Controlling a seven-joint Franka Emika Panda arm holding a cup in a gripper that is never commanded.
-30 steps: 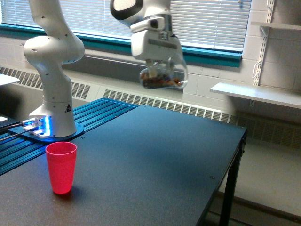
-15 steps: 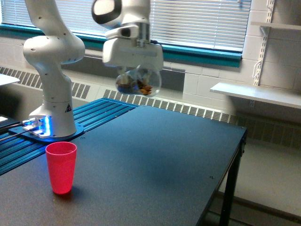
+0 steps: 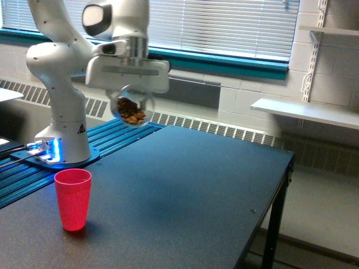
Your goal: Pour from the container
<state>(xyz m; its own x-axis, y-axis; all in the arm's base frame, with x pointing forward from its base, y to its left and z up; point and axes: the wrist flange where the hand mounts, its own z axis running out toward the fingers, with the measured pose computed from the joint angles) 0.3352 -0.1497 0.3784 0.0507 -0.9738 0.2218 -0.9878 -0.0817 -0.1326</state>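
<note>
Clear plastic container with brown bits hangs tipped sideways in the gripper, fingers clamped on it, high above table, up-right of red cup; likely carried toward pouring.

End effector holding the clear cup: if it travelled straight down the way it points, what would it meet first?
Probably the bare black table. The end effector and its clear cup hang to the exterior view's right of the red cup, though depth is unclear.
</note>
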